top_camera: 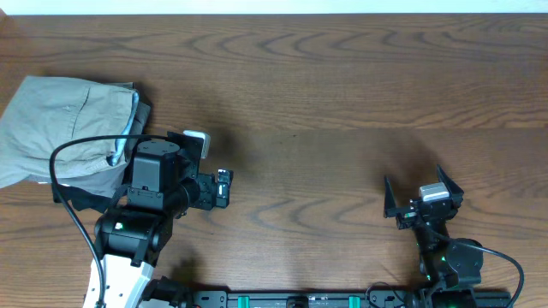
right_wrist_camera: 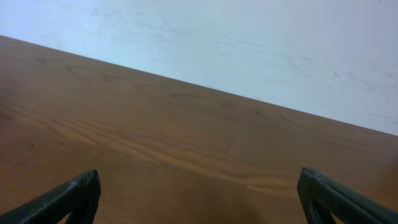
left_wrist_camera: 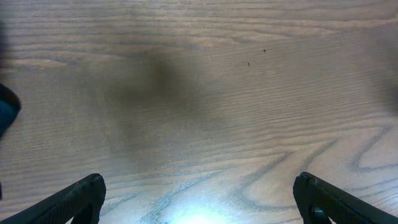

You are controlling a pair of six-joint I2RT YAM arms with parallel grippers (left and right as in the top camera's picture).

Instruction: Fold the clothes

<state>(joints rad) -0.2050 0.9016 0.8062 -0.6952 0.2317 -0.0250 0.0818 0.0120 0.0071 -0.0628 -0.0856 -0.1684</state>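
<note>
L claw [left_wrist_camera: 198, 186]: we see jaws wide, holding nothing, over table [left_wrist_camera: 249, 93].
R claw [right_wrist_camera: 199, 180]: wide, nothing held.
Clothes [top_camera: 64, 128]: bunched at far-left.

Ahead of the left gripper [left_wrist_camera: 199, 180] and between its wide-set fingers [left_wrist_camera: 81, 199]: bare table [top_camera: 325, 103], free to pass. Behind it, beside the arm: the clothes [top_camera: 68, 120], heaped, blocking that corner. Ahead of the right gripper [right_wrist_camera: 199, 174]: open wood up to the wall [right_wrist_camera: 249, 50]. Between both grippers: wide free wood.
</note>
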